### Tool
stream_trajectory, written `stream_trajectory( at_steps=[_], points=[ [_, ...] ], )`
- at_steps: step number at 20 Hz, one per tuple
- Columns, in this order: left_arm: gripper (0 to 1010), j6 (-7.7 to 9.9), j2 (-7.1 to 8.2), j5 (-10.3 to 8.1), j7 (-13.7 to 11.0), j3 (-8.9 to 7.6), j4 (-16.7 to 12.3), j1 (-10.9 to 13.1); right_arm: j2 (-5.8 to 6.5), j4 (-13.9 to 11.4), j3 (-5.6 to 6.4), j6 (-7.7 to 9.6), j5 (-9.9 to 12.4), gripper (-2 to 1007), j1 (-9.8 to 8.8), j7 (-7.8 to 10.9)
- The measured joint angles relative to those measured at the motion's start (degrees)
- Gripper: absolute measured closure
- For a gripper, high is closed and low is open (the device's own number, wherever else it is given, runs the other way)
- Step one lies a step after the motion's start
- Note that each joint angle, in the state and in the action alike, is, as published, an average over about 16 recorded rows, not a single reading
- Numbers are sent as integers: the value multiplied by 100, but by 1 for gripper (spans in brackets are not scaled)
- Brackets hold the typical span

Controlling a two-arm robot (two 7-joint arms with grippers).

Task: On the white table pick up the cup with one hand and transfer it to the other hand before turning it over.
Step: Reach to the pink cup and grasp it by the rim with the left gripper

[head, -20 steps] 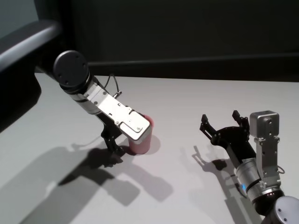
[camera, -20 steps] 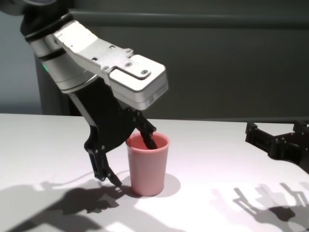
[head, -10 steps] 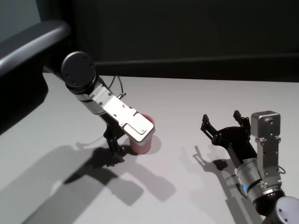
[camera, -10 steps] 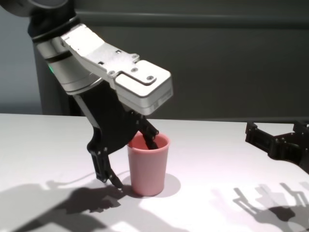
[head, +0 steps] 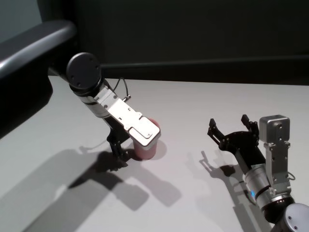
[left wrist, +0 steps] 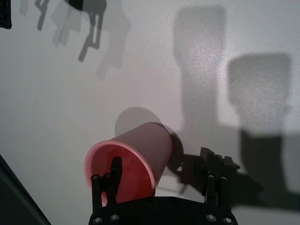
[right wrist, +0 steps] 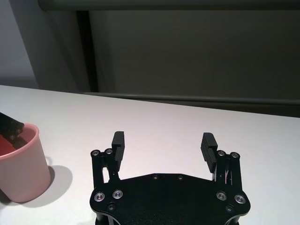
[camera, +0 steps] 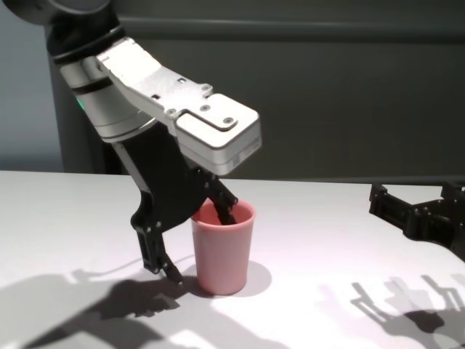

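The smooth pink cup [camera: 222, 247] stands upright on the flat white table [camera: 327, 240]. The left gripper [camera: 197, 240] leans down over it, fingers spread wide, one inside the rim and one outside. It has barely moved. The right gripper [head: 231, 131] waits apart, fingers spread.

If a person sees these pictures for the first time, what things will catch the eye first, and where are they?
First the eye meets the pink cup, standing upright on the white table, the only bright colour there. The left gripper straddles its wall from above, open, one finger dipped inside the rim and the other outside near the table. To the right, apart from the cup, the right gripper hangs open above the table.
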Motion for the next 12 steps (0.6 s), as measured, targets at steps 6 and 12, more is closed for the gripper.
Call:
stream_trajectory(
  at_steps=[6, 12],
  points=[
    [9, 31, -6, -36, 4, 65, 32, -45, 0, 0, 0, 0, 0, 2, 0, 0],
    [9, 72, 4, -73, 12, 106, 33, -69, 0, 0, 0, 0, 0, 2, 0, 0]
  ],
)
